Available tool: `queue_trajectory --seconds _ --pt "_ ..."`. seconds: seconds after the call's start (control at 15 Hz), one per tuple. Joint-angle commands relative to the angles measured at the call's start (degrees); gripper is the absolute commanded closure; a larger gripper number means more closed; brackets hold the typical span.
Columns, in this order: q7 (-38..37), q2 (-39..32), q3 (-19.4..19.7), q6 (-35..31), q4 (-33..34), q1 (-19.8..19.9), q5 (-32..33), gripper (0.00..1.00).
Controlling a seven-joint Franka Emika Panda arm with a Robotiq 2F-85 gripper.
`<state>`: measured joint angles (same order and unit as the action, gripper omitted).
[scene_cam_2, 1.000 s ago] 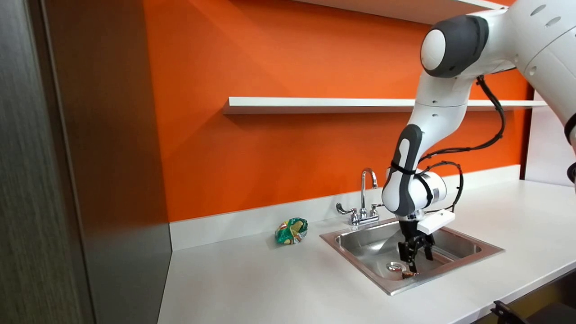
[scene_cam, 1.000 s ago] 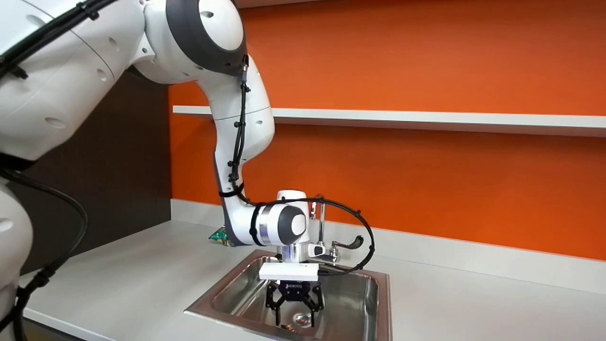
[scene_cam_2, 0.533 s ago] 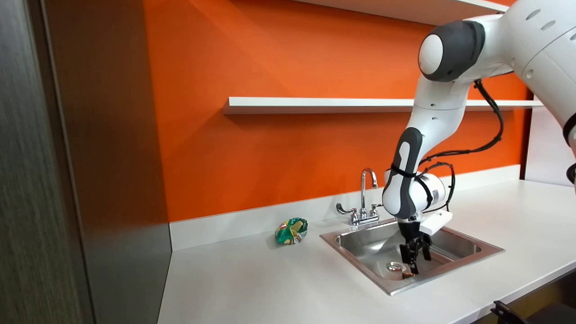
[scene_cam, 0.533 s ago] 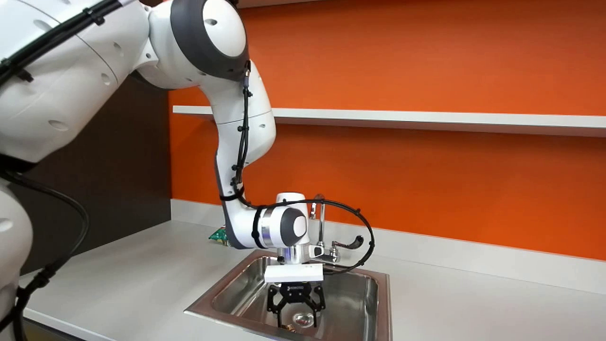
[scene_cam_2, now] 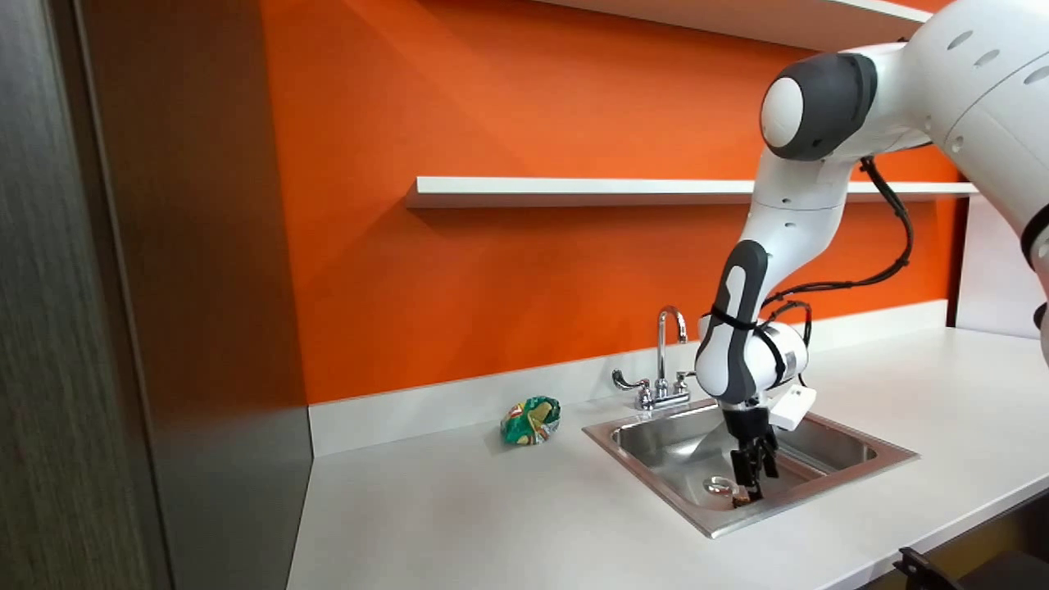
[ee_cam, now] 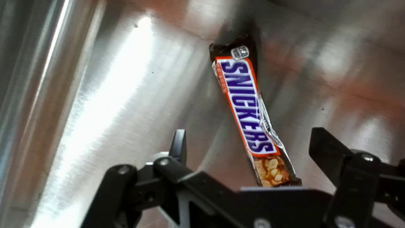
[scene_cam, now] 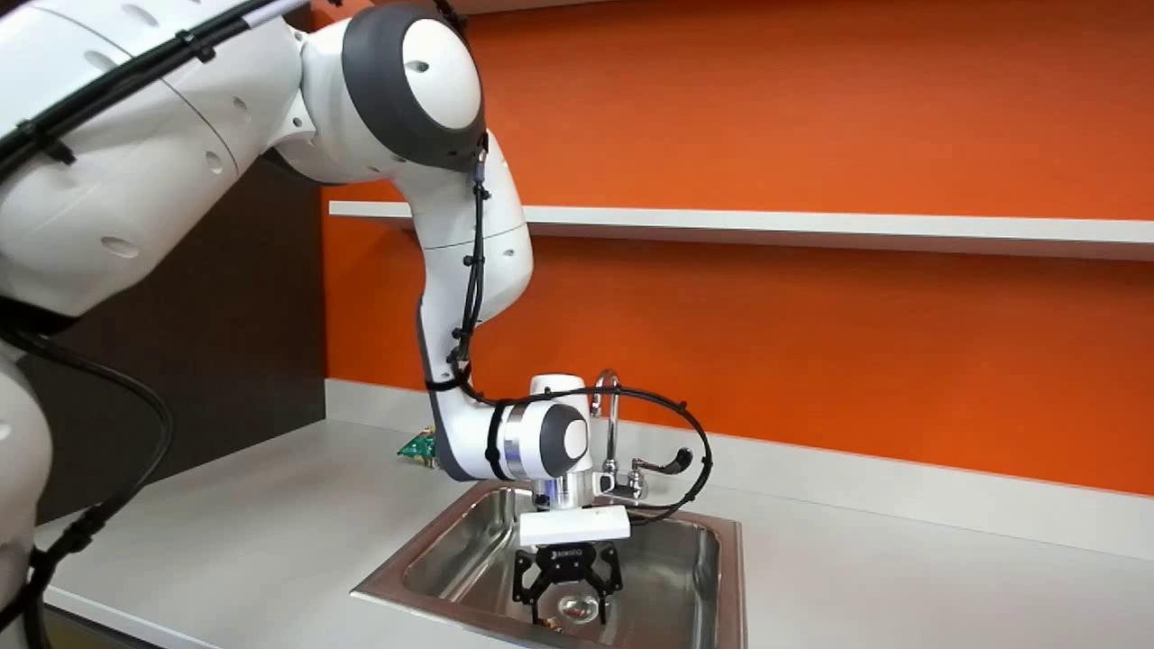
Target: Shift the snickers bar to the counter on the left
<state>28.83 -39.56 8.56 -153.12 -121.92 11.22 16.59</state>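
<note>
The snickers bar (ee_cam: 246,104) lies flat on the bottom of the steel sink in the wrist view, label up, with its lower end hidden by the gripper body. It shows as a small brown piece in both exterior views (scene_cam: 552,624) (scene_cam_2: 741,496). My gripper (ee_cam: 248,136) is open and empty, with one finger (ee_cam: 179,144) on each side of the bar and gaps between. In both exterior views the gripper (scene_cam: 569,620) (scene_cam_2: 763,485) points down inside the sink, close over the bar. The counter (scene_cam: 252,532) surrounds the sink (scene_cam: 424,577).
A faucet (scene_cam_2: 662,360) with lever handles stands behind the sink. A green crumpled bag (scene_cam_2: 531,420) lies on the counter (scene_cam_2: 492,508) near the backsplash. A white shelf (scene_cam_2: 586,192) runs along the orange wall. The sink rim (scene_cam_2: 672,506) and walls surround the gripper.
The arm has come down and shifted a little, and the gripper has turned slightly. The bar has not visibly moved. The gripper stays open.
</note>
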Motion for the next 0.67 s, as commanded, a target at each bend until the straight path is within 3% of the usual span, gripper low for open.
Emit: queue_trajectory --seconds 0.0,0.6 --pt "5.13 -0.99 -2.53 0.42 1.89 2.89 2.25 0.0" --pt "11.76 -1.42 -3.53 0.88 1.81 2.94 3.17 0.0"
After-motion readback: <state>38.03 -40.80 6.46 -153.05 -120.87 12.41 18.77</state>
